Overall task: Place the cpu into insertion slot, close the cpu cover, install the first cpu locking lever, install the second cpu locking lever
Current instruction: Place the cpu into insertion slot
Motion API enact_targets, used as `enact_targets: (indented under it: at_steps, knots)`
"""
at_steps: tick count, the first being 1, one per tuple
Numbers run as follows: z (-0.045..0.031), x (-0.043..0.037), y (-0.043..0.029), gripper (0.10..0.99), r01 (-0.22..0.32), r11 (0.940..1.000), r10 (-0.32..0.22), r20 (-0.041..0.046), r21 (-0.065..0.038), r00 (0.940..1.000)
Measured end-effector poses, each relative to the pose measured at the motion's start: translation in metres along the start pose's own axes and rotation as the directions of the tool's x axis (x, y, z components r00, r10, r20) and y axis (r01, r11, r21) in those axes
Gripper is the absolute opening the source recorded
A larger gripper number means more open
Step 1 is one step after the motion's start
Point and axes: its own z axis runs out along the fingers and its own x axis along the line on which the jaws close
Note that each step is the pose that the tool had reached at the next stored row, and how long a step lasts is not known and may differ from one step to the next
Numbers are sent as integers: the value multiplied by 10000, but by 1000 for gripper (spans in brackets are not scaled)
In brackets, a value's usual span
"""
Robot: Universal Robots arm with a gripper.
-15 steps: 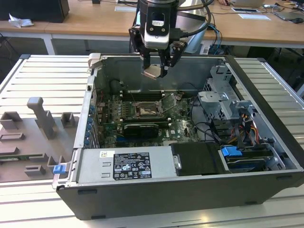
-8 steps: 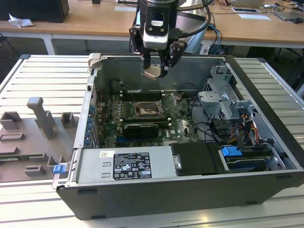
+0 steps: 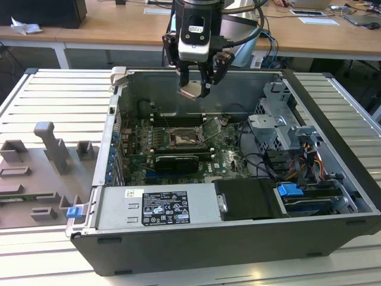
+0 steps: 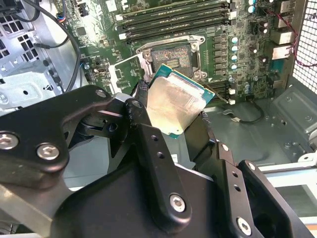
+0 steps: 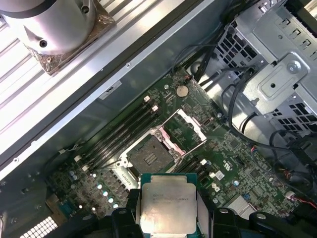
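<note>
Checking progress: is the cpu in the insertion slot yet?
Out. The hand holds the cpu in the air, and the insertion slot sits empty.

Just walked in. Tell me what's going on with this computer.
A robot arm's gripper is clamped on the processor chip and holds it in the air above the open computer case. Below it, on the green board, the socket sits empty, with its metal cover flipped open beside it. The chip has not been set in yet.
</note>
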Motion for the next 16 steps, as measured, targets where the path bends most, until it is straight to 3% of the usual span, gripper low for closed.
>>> enact_targets:
  at_steps: [16]
  knots:
    - [22,0,-2,541,-776,9970,777,69,-18,9970]
